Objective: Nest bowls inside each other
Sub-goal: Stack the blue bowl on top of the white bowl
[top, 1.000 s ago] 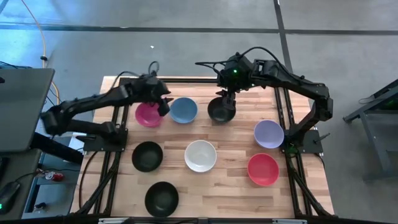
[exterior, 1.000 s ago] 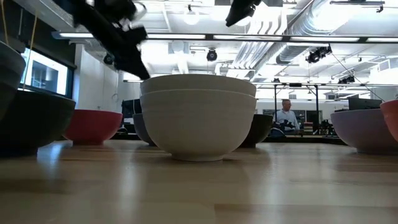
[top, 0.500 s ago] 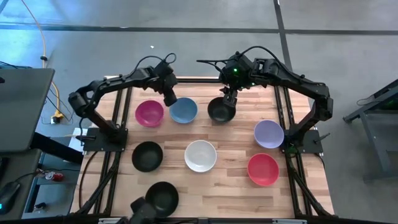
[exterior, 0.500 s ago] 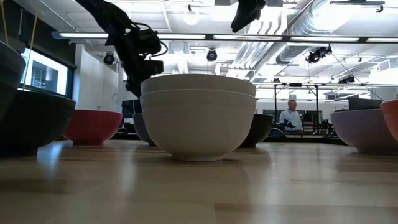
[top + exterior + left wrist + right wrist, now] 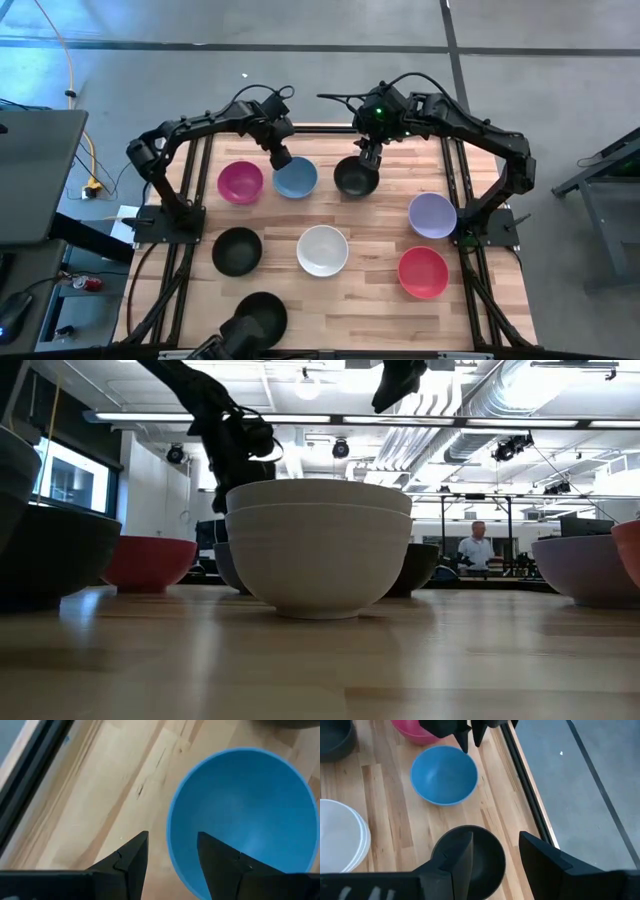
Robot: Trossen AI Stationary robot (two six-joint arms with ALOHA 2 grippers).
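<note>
Nesting barely begun: white bowls [image 5: 322,250] already sit one inside another, seen as a double rim in the low view; the rest lie singly on the desk [image 5: 370,300].

- Left claw [image 5: 281,158]: released, empty, fingers over the back-left rim of the blue bowl [image 5: 245,815]; magenta bowl [image 5: 240,182] just beside.
- Right claw [image 5: 367,158]: released, empty, above the black bowl [image 5: 468,860].
- Remaining: lavender bowl [image 5: 432,214], red bowl [image 5: 423,271], two more black bowls [image 5: 237,250], well apart from both claws.
- Make: smooth, plain, round, like size; desk of pale wood planks.
</note>
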